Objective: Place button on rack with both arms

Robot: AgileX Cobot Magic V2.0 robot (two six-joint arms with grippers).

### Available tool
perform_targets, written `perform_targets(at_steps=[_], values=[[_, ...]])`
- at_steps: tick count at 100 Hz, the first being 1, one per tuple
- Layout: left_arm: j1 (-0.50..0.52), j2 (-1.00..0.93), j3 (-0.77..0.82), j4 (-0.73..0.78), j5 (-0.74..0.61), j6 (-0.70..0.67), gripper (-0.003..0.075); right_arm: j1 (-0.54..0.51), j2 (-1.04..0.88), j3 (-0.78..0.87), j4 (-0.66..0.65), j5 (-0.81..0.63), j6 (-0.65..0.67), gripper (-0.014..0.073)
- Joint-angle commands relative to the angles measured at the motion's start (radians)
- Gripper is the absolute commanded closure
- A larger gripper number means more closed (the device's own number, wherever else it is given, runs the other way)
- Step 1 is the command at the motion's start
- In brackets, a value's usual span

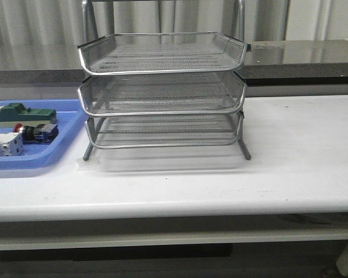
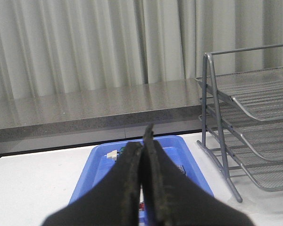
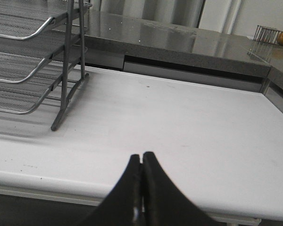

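Start state, nothing grasped. The button (image 1: pixel 33 132) lies on its side in the blue tray (image 1: pixel 58 152) at the left edge of the desk (image 1: pixel 290 168), red head pointing away from the rack. It sits between the green block (image 1: pixel 23 114), toward the tray's far side, and the white block (image 1: pixel 4 145), toward the near side, close to both. Whether it touches either one cannot be told from the front view.

The rack (image 1: pixel 162 92) stands near the middle of the desk, just beside the tray's right rim, with its three mesh tiers open toward the robot. All three tiers appear empty. The top tier is unobstructed from above, so it looks the easiest target; the lower two would need a flatter, sliding entry.

Left claw (image 2: pixel 145 141): fingers pressed together, holding nothing, hanging above the near end of the blue tray, with the rack off to one side. It is the arm nearest the button, so the pick likely falls to it. The fingers must part before descending, and the neighbouring blocks leave little clearance.

Right claw (image 3: pixel 141 162): also closed and empty, over the near edge of the bare right half of the desk, rack leg in view. Probable role: receive the button or steady the rack.

Task not yet begun.
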Motion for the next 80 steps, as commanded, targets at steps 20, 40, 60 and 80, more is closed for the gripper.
perform_targets(at_steps=[20,40,60,80], values=[[-0.001,-0.032,0.033,-0.008,-0.079,-0.009,0.0741,-0.003,-0.018,0.001,0.0,-0.08,-0.003,0.0659],[-0.001,-0.032,0.033,-0.008,-0.079,-0.009,0.0741,-0.003,-0.018,0.001,0.0,-0.08,-0.003,0.0659],[-0.001,-0.032,0.033,-0.008,-0.079,-0.009,0.0741,-0.003,-0.018,0.001,0.0,-0.088,-0.003,0.0659],[-0.001,-0.032,0.033,-0.008,-0.079,-0.009,0.0741,-0.003,-0.018,0.001,0.001,-0.119,-0.003,0.0659]])
